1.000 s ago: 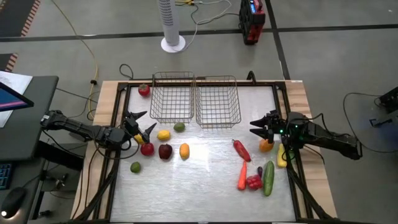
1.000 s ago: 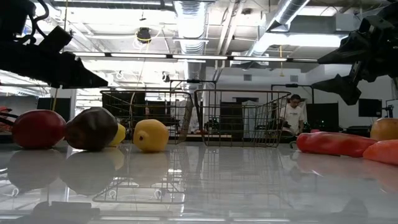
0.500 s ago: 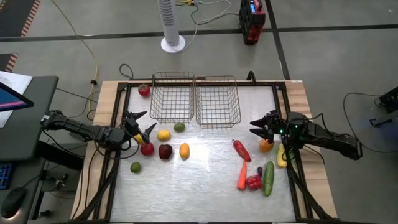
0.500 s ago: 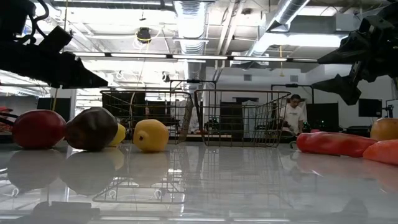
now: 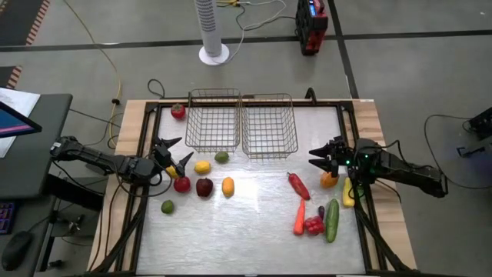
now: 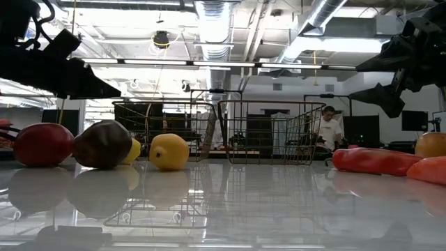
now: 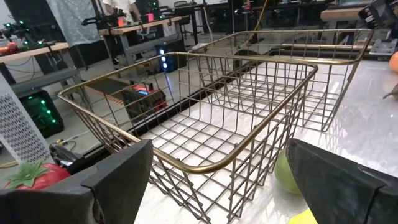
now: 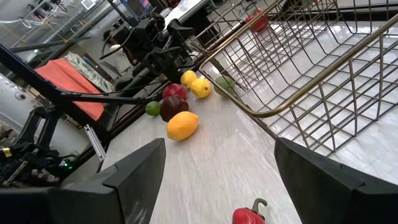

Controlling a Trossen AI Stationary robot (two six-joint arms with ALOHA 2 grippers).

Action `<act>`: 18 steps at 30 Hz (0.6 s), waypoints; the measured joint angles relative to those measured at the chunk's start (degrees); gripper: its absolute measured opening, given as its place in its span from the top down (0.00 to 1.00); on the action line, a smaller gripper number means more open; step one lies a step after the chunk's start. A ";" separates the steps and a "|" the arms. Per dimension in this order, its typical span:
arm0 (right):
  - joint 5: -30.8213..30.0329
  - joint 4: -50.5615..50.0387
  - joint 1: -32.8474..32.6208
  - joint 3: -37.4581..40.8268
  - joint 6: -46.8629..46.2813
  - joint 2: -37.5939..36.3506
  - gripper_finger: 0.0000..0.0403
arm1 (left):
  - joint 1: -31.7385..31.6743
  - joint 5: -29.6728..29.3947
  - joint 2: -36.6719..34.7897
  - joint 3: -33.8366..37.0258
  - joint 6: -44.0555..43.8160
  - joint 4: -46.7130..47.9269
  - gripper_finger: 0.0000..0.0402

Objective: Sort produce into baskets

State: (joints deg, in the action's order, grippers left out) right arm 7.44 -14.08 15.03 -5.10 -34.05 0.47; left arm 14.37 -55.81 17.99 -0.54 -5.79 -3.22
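Note:
Two wire-mesh baskets stand side by side at the table's far middle. My left gripper hovers open at the left edge, just left of a lemon, a lime, two red apples and an orange-yellow fruit. Another lime lies nearer; a red fruit lies far left. My right gripper hovers open at the right edge, above an orange. A red chili, a carrot and a cucumber lie near it.
A small red cluster lies between carrot and cucumber, and a yellow piece sits by the right rail. Bare tabletop stretches across the near middle. Beyond the table's far edge stand a white fan base and a person.

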 joint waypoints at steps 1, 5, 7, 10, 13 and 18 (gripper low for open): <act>0.00 0.00 0.00 0.01 -0.01 -0.02 0.19 | 0.02 0.00 0.01 0.00 -0.14 -0.13 0.11; 0.00 0.01 0.00 0.00 -0.01 -0.01 0.19 | 0.00 -2.08 -0.01 0.00 4.78 -2.58 0.11; 0.01 0.00 0.01 0.01 0.00 -0.01 0.19 | 0.00 -2.56 0.00 0.00 7.65 -5.02 0.11; 0.00 0.00 0.00 0.00 0.00 0.00 0.19 | -0.01 -1.81 -0.02 0.00 9.61 -9.30 0.11; 0.00 0.02 0.00 0.02 -0.02 0.00 0.19 | 0.00 0.72 -0.02 0.00 6.76 -13.71 0.11; 0.00 0.02 0.00 0.00 0.00 0.00 0.19 | 0.00 2.45 -0.02 -0.02 -5.20 -18.04 0.11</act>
State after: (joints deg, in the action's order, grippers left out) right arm 7.44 -14.06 15.03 -5.10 -34.04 0.47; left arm 14.37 -53.36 17.98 -0.55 -11.00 -21.26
